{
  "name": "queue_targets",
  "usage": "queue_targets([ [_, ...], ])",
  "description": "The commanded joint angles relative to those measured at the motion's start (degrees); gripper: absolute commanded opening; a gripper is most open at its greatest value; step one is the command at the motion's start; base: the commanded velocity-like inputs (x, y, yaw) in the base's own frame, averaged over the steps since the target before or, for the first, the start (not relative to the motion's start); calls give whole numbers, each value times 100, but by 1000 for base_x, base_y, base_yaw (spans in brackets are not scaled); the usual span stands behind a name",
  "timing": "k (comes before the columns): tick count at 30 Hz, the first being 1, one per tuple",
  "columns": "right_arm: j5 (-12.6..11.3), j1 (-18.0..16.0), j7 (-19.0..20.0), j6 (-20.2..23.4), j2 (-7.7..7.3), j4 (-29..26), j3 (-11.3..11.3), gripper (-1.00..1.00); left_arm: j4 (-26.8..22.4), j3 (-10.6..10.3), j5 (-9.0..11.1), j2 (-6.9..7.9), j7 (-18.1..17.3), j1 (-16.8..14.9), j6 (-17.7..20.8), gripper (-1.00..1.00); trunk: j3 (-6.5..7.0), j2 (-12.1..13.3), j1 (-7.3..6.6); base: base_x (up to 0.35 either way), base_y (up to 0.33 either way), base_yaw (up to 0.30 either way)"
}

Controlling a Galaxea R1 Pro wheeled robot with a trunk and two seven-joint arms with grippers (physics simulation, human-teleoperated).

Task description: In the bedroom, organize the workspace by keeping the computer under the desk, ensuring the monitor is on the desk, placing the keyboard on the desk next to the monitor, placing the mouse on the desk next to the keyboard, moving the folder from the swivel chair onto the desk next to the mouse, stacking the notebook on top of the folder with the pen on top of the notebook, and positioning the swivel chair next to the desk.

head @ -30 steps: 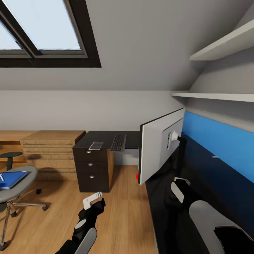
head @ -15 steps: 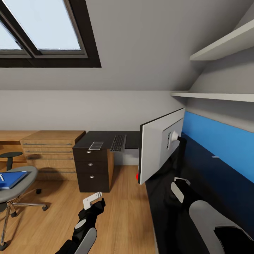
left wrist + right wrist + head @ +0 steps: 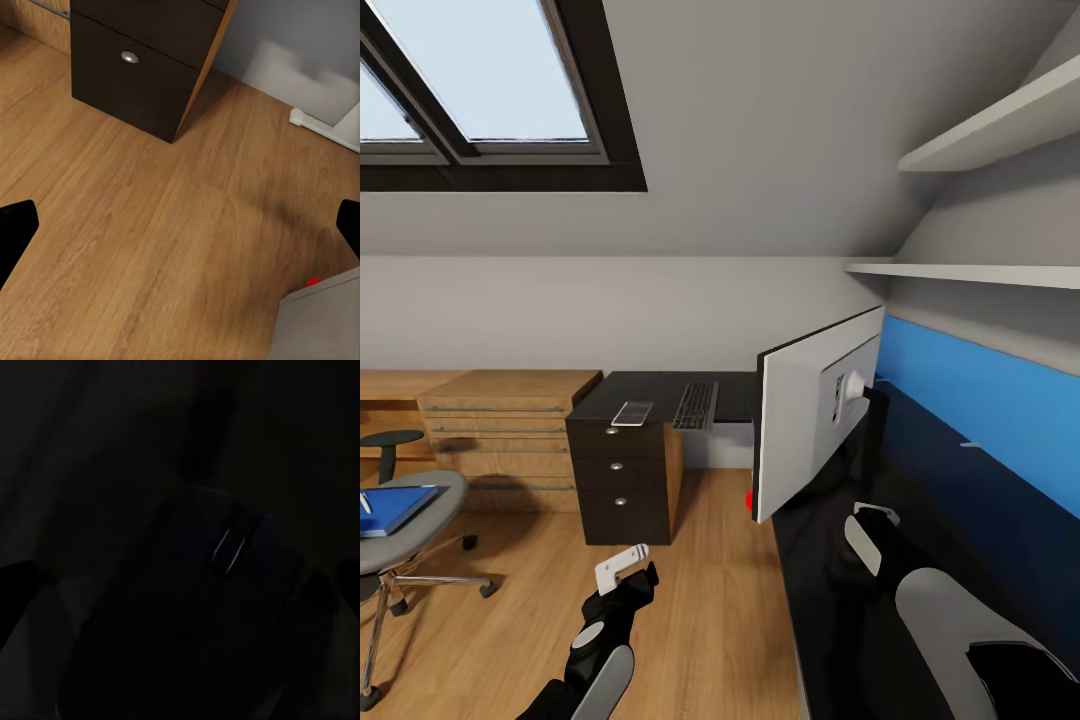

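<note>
The monitor [image 3: 815,425] stands on the black desk [image 3: 930,470], its pale back toward me and its red-dotted corner [image 3: 313,282] over the floor. My right gripper [image 3: 180,585] is open low over the dark mouse [image 3: 214,615] on the desk, with the right arm [image 3: 950,610] reaching along the top. The keyboard [image 3: 696,405] and the grey notebook [image 3: 632,412] lie on the desk's far wing. The blue folder [image 3: 392,508] rests on the swivel chair [image 3: 405,545] with the white pen [image 3: 365,502] on it. My left gripper [image 3: 180,232] hangs open above the floor. The computer is partly in view.
A black three-drawer unit [image 3: 622,480] stands under the far wing, with a light-wood chest [image 3: 505,430] beside it. A blue wall panel [image 3: 990,400] and white shelves [image 3: 970,272] run along the right wall. Wood floor [image 3: 700,600] lies between chair and desk.
</note>
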Motion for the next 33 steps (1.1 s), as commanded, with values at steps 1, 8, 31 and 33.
queue_targets([
  [1,-60,1,-29,55,-3,118,22,100,-8,-14,18,7,41,-6,25,100,-8,-3,0,-115,0,0],
  [8,-60,1,-28,55,-3,114,22,100,-1,-13,17,10,41,-6,26,100,-8,-3,0,-151,0,0],
  [31,-60,1,-35,55,-3,110,22,100,9,-13,17,10,41,-6,26,100,-8,-3,0,-9,0,0],
  [33,-60,1,-35,55,-3,110,22,100,10,-13,17,10,41,-6,26,100,-8,-3,0,0,0,0],
])
